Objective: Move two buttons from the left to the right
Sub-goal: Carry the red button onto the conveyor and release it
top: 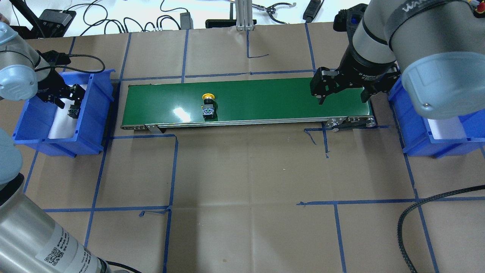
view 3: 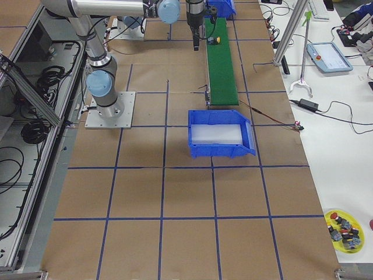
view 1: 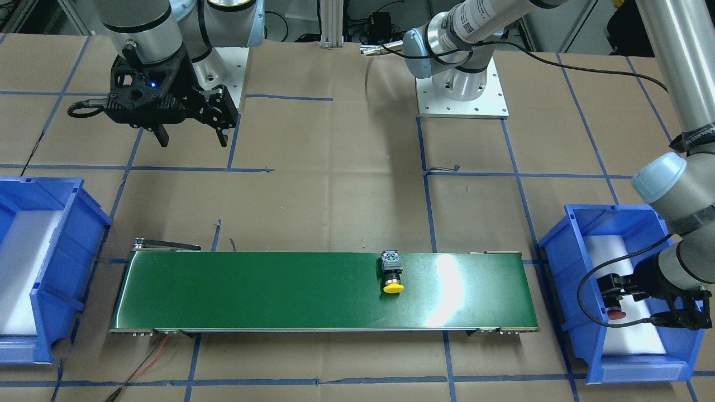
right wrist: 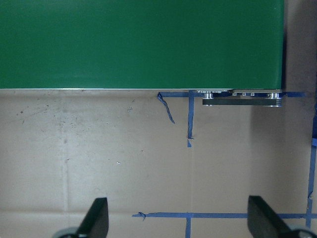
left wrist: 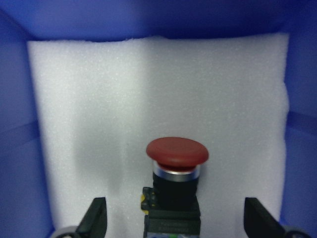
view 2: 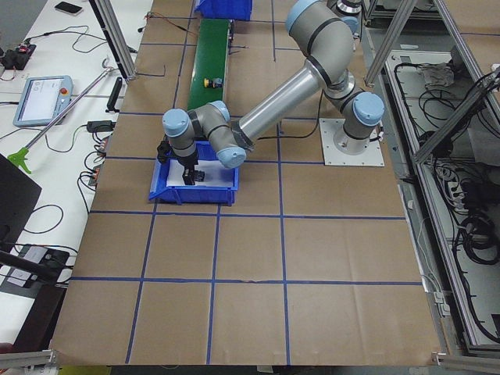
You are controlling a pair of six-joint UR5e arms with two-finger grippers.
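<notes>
The red-capped button (left wrist: 177,168) lies on white foam in the blue bin (top: 94,113) on my left; it also shows in the front view (view 1: 616,312). My left gripper (left wrist: 177,218) is open down in that bin (view 1: 558,245), one finger on each side of the button, not touching it. The yellow-capped button (view 1: 393,273) lies on its side on the green conveyor belt (view 1: 251,290), left of the belt's middle in the overhead view (top: 208,105). My right gripper (top: 344,99) is open and empty, hovering near the belt's right end (right wrist: 138,44).
A second blue bin (top: 416,140) with white foam stands past the belt's right end, under my right arm. Blue tape lines cross the brown paper table. A yellow dish (view 3: 345,228) of spare buttons sits far off at the table's corner.
</notes>
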